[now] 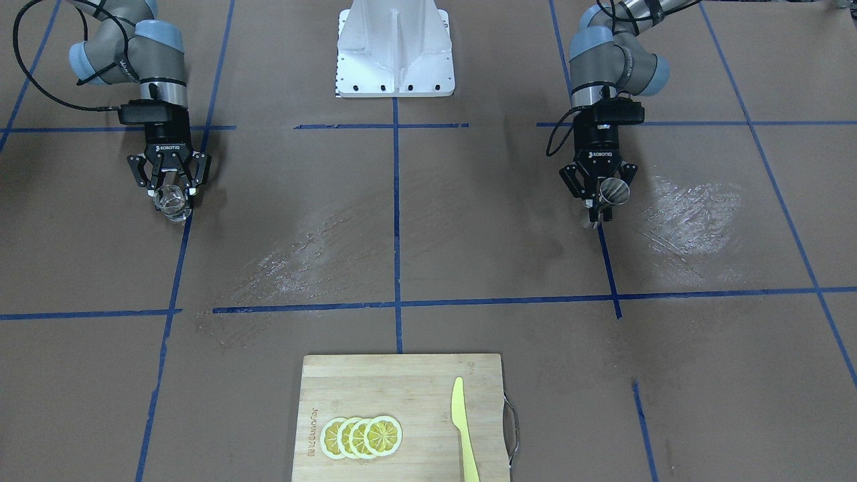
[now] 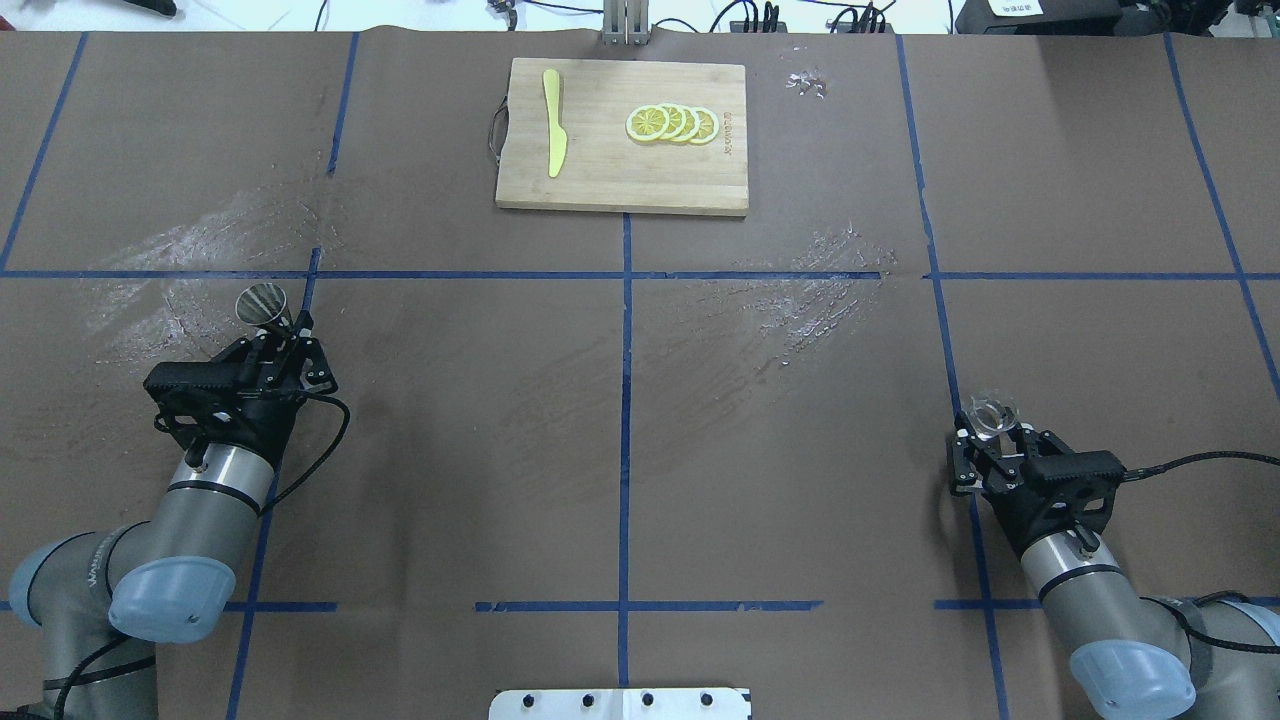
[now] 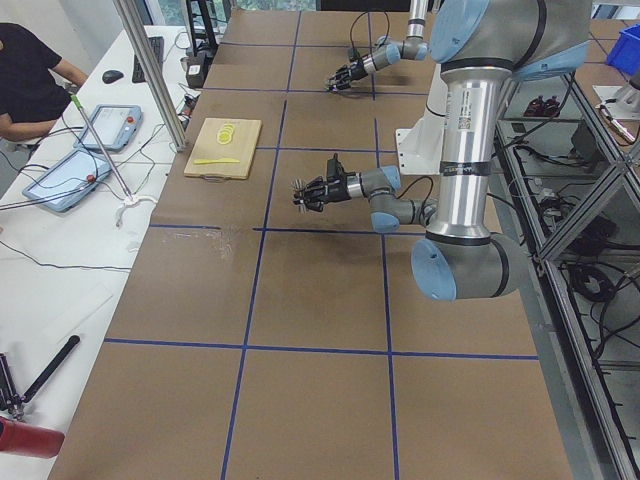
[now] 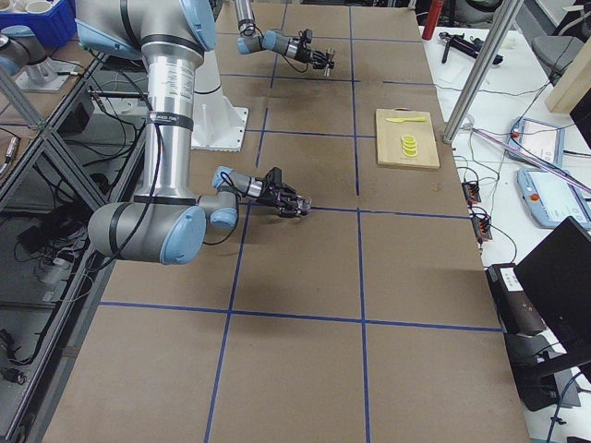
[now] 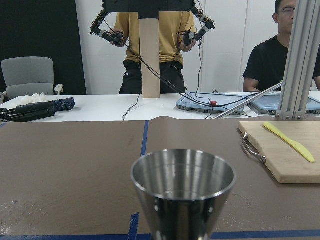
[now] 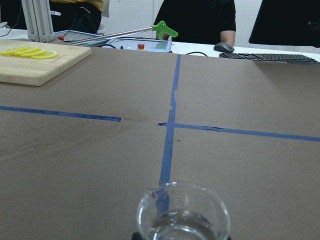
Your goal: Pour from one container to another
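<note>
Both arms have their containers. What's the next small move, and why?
Probably start carrying the glass in the right gripper inward toward the centre tape line, kept upright. It appears to hold clear liquid, and the metal cup in the left gripper is on the table's opposite side, too far away to pour yet.
</note>
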`<state>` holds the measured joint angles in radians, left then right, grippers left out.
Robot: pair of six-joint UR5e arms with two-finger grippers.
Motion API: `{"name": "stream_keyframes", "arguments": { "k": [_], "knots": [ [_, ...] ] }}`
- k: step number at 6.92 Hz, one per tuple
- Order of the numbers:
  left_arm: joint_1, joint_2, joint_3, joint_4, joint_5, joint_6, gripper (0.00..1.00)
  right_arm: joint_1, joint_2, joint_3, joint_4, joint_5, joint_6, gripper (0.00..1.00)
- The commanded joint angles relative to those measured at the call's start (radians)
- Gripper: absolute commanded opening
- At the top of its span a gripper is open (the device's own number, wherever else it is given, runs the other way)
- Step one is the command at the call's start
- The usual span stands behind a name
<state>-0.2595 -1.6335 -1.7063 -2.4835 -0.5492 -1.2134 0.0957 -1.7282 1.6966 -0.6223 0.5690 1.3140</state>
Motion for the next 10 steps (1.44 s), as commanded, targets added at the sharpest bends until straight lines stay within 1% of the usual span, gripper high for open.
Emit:
{"name": "stream_keyframes", "arguments": {
  "k": [1,2,3,4,5,6,7,8,9,10],
  "knots": [
    [0.002,-0.021,-0.013,0.000,-0.003,0.003,0.00,0.009,0.002,0.085,0.003,0.020,-0.054,0.00],
    [0.003,-0.087,-0.001,0.001,-0.006,0.041,0.00,0.024,-0.010,0.153,0.001,0.073,-0.085,0.00],
    [0.005,-0.148,0.001,-0.002,-0.006,0.170,0.00,0.041,-0.010,0.172,0.001,0.081,-0.151,0.00],
    [0.005,-0.196,0.001,-0.003,-0.021,0.217,0.00,0.050,-0.004,0.185,0.003,0.086,-0.203,0.00],
    [0.012,-0.254,0.002,0.000,-0.087,0.262,0.00,0.059,0.005,0.216,0.003,0.086,-0.316,0.00],
    [0.016,-0.331,0.001,0.003,-0.128,0.334,0.00,0.084,0.024,0.259,-0.002,0.103,-0.394,0.00],
    [0.025,-0.363,-0.001,-0.002,-0.205,0.412,0.00,0.126,0.073,0.259,-0.013,0.153,-0.451,0.00],
    [0.026,-0.370,-0.009,-0.006,-0.324,0.499,0.00,0.175,0.116,0.261,-0.051,0.228,-0.540,0.00],
    [0.026,-0.417,-0.007,-0.021,-0.400,0.524,0.00,0.203,0.139,0.265,-0.053,0.303,-0.623,0.00],
    [0.029,-0.442,0.004,-0.028,-0.460,0.532,0.00,0.241,0.169,0.282,-0.059,0.387,-0.732,0.00]
  ]
}}
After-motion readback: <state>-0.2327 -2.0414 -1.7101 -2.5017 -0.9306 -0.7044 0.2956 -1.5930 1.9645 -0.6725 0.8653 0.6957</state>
